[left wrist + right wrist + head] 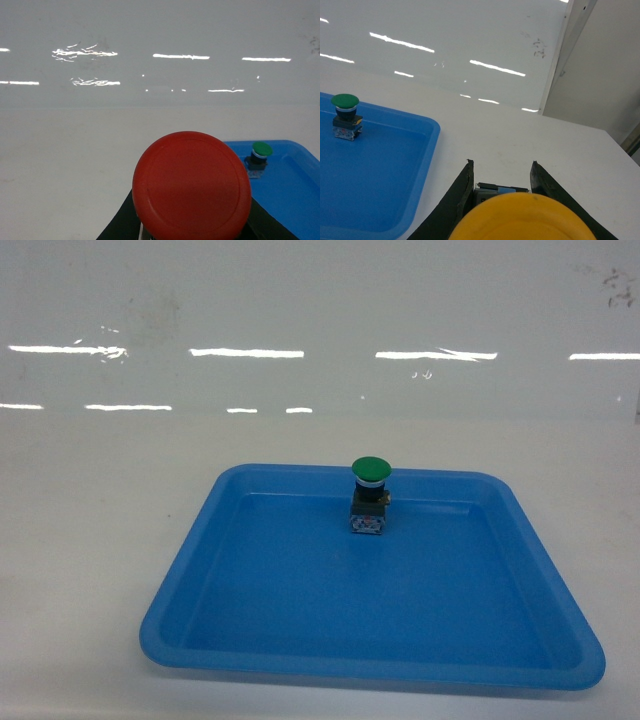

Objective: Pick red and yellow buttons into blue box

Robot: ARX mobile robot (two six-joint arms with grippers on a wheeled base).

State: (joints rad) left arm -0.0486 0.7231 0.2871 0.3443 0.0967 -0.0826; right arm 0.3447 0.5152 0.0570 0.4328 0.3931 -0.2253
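The red button [191,185] fills the lower middle of the left wrist view, its round cap facing the camera. My left gripper [192,227] is shut on it, with black fingers [120,222] showing on either side under the cap. In the right wrist view my right gripper [501,172] is shut on the yellow button [525,217]. Its grey body sits tight between the two black fingers [462,190]. Both are held above the white table. Neither gripper appears in the head view. The blue box is the shallow tray on the table.
A shallow blue tray [300,630] lies on the white table, with a green-capped button [369,495] upright near its far rim. The tray [380,180] lies left of my right gripper and the tray [295,190] right of my left. A white wall panel [570,50] stands at the right.
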